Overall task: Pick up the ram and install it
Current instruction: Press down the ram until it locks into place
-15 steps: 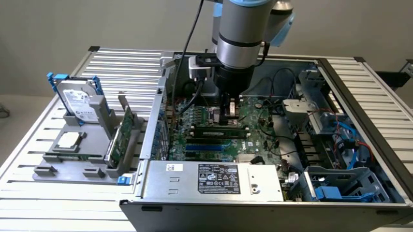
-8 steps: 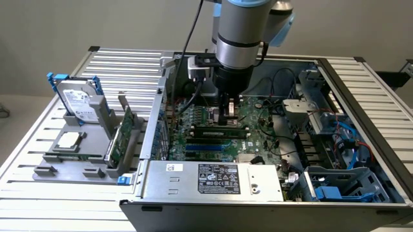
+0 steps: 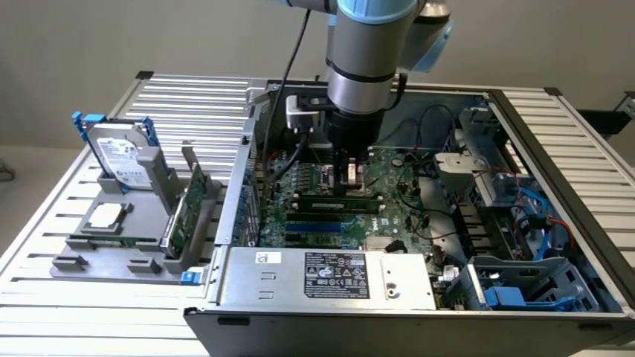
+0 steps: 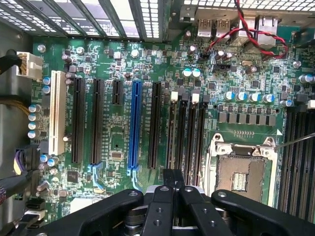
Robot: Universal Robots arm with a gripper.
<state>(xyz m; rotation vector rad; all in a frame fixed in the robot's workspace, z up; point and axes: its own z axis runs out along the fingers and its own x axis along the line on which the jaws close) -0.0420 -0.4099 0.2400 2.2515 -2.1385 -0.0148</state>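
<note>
The ram [image 3: 323, 200] is a long narrow stick standing on edge in a memory slot of the motherboard [image 3: 397, 212], inside the open computer case. My gripper [image 3: 347, 186] points straight down at the ram's top edge, slightly towards the exterior view's right of its middle. Its fingers are shut together with nothing visible between them. I cannot tell whether the tips touch the stick. In the wrist view the shut gripper [image 4: 173, 173] hangs over one end of the black memory slots [image 4: 187, 132], next to the open processor socket [image 4: 241, 167].
A grey parts tray [image 3: 89, 256] at the exterior view's left holds a hard drive [image 3: 124, 160], a green expansion card [image 3: 193, 204] and a silver processor chip [image 3: 104, 216]. The power supply [image 3: 328, 275] sits in the case's front. Cables [image 3: 536, 216] and drive bays crowd the right side.
</note>
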